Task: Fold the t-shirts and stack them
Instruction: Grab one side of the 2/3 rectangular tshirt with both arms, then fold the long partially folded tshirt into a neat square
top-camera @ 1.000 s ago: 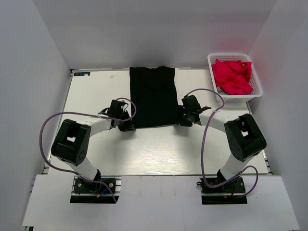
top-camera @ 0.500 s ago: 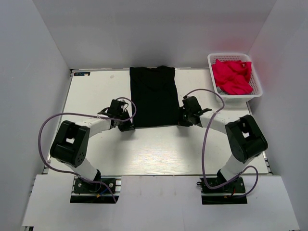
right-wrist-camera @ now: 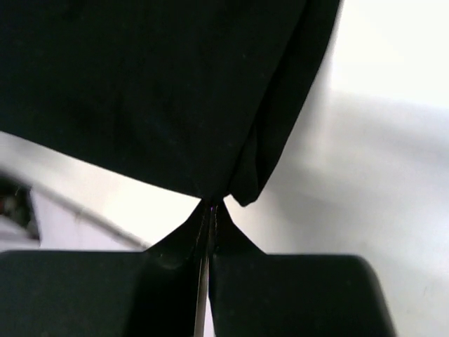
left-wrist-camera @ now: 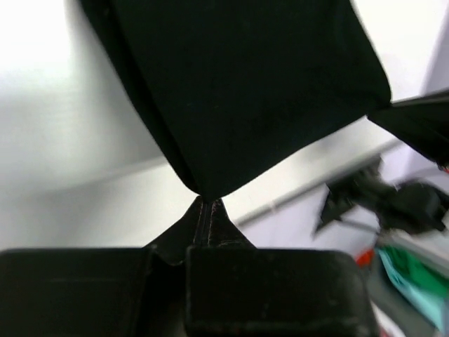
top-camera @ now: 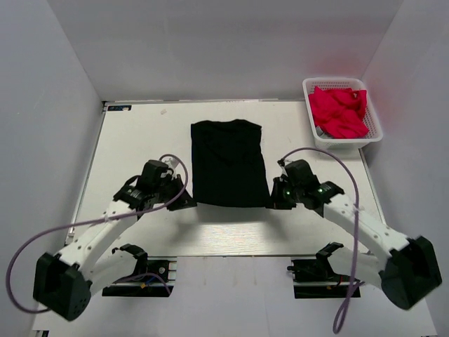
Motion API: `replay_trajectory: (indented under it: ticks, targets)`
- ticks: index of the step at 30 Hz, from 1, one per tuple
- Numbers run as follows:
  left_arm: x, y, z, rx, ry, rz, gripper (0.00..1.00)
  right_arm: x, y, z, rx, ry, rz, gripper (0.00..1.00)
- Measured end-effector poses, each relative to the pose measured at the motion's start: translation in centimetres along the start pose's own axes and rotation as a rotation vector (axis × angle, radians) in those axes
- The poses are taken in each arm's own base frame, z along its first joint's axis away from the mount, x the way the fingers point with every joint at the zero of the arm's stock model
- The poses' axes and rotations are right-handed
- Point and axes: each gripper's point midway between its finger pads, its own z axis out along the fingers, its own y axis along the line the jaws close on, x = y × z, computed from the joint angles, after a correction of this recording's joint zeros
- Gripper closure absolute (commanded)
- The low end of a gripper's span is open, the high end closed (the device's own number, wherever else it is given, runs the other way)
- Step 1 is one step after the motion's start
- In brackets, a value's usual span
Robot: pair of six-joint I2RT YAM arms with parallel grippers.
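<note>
I'm pinching the black t-shirt (top-camera: pixel 229 163) at both near corners: left gripper (top-camera: pixel 188 203) pressed together on the left corner, right gripper (top-camera: pixel 272 202) clamping the right one. The shirt is stretching away between them over mid table (top-camera: pixel 140 133). Far right, the red t-shirts (top-camera: pixel 338 111) are sitting bunched in the white basket (top-camera: pixel 306 88).

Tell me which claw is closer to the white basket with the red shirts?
The right claw. It pinches the near right corner of the black t-shirt, with the basket farther back on its right. The left claw pinches the other near corner, beyond the shirt.
</note>
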Motion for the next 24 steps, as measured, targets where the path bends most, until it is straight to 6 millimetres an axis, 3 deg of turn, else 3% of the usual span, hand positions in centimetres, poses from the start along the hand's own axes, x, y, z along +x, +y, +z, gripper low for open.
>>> replay_trajectory:
  ticks: [3,5,10,17,24]
  targets:
    - [1.6,-1.0,-2.1,0.048,0.027,-0.009,1.00,1.0,0.9,-2.8,-0.030,0.002,-0.001,1.00]
    - [2.5,-1.4,-3.1,0.063,0.046,-0.013,1.00,0.6,1.6,-4.5,-0.044,-0.019,0.003,1.00]
    - [2.1,-2.6,-5.1,0.093,0.011,-0.005,1.00,-1.0,3.2,-7.0,-0.084,-0.083,-0.008,1.00]
    - [-1.3,-4.4,-5.6,0.094,-0.089,0.036,1.00,-4.5,3.5,-6.8,-0.021,-0.134,-0.019,1.00]
    - [-7.7,-5.5,-5.6,0.034,-0.302,0.061,1.00,-11.4,4.2,-7.3,0.071,-0.289,-0.045,1.00]
